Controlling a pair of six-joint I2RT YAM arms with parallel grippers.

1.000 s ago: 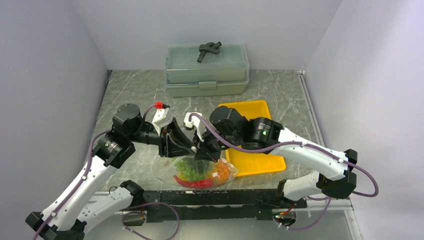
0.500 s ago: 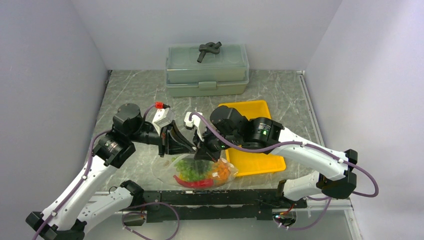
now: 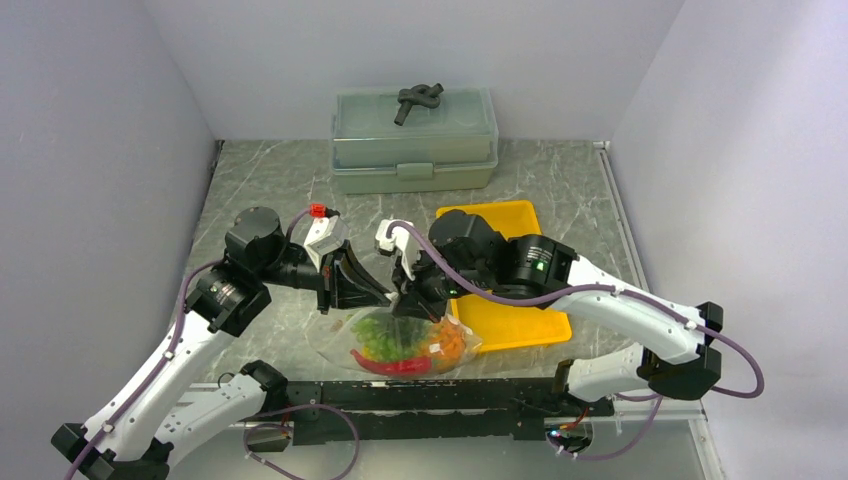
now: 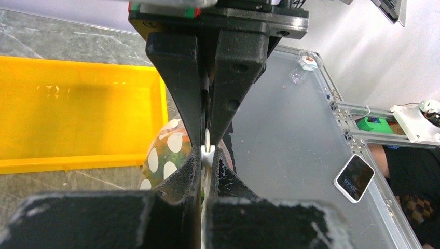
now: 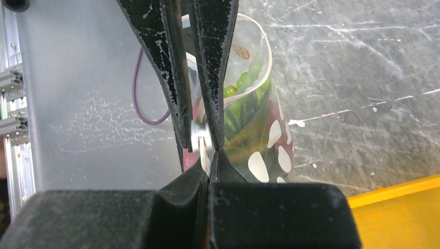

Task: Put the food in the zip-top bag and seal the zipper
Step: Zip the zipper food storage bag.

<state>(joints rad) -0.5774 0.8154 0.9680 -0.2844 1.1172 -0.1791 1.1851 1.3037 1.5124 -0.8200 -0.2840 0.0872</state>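
The clear zip-top bag (image 3: pixel 410 342) hangs from my grippers above the near edge of the table, holding green grapes (image 3: pixel 385 338), a red chili (image 3: pixel 385 366) and an orange piece (image 3: pixel 448 342). My left gripper (image 3: pixel 383 298) and right gripper (image 3: pixel 408 308) meet tip to tip at the bag's mouth. In the left wrist view my gripper (image 4: pixel 207 155) is shut on the whitish zipper (image 4: pixel 207 142). In the right wrist view my gripper (image 5: pixel 207 165) is shut on the same zipper (image 5: pixel 200 137), with the bag (image 5: pixel 254 119) hanging behind. The other food is hidden.
A yellow tray (image 3: pixel 500 215) sits just right of the bag, partly under my right arm. A grey-green lidded box (image 3: pixel 415 140) stands at the back. A metal rail (image 3: pixel 430 395) runs along the near table edge.
My right arm has shifted slightly to the right with its gripper still on the bag's mouth. The left gripper has stayed almost still.
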